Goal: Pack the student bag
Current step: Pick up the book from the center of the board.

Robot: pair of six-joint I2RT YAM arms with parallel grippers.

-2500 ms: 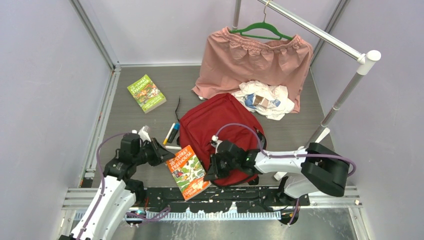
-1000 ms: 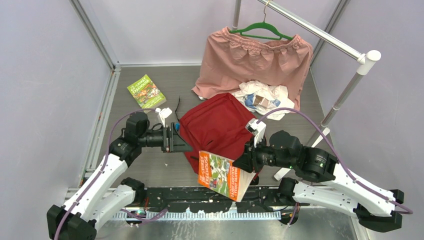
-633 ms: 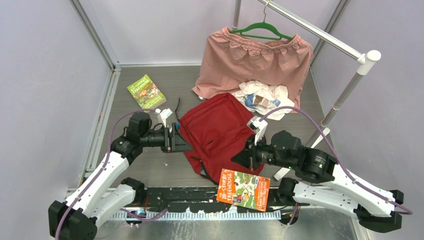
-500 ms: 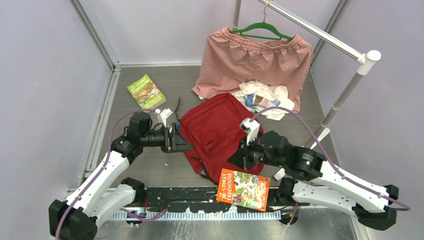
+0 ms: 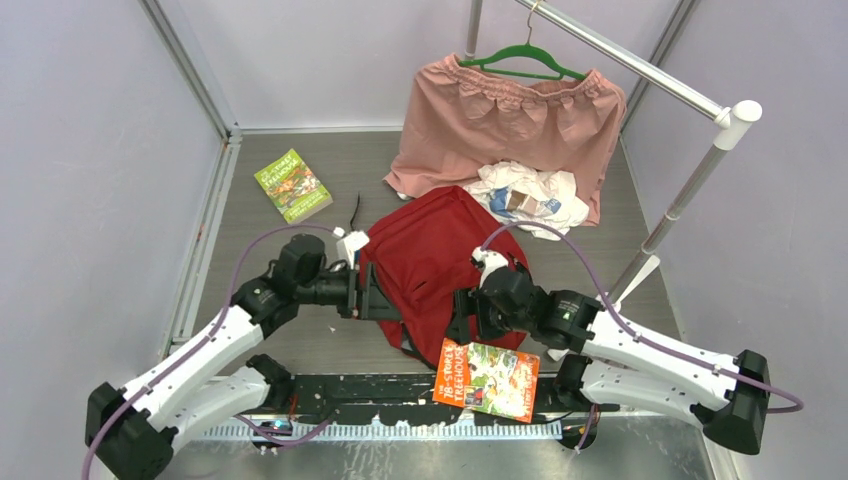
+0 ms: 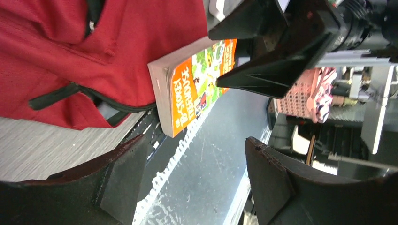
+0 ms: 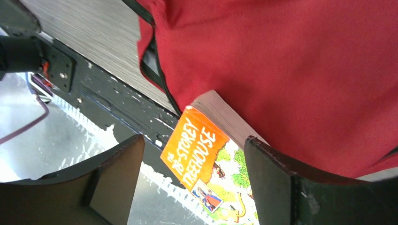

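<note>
From the overhead camera I see the student bag (image 5: 432,255), a large soft dark-red fabric backpack with black zipper trim, lying flat in the middle of the grey wood-grain table (image 5: 250,260). It sits just in front of a crumpled white cloth with printed patches (image 5: 530,198) and a pale pink garment (image 5: 510,120) on a green plastic hanger (image 5: 522,62). My left gripper (image 5: 378,299) is at the bag's left edge and my right gripper (image 5: 460,318) is over its near right corner. An orange paperback book (image 5: 487,378) lies at the near edge, against the bag's front hem. A green paperback book (image 5: 292,185) lies well apart at the far left.

On the left wrist camera, the left gripper (image 6: 195,140) has its fingers (image 6: 119,176) spread wide, released, with nothing between them. Beyond them I see the bag (image 6: 61,51), the orange book (image 6: 195,89) touching it, and the right gripper (image 6: 274,51) above the book.

On the right wrist camera, the right gripper (image 7: 192,143) is likewise released, its fingers (image 7: 288,187) apart and empty. It hangs over the bag (image 7: 291,65) and the orange book (image 7: 202,150). The book's page edge meets the red fabric; I cannot tell whether it goes under.
</note>
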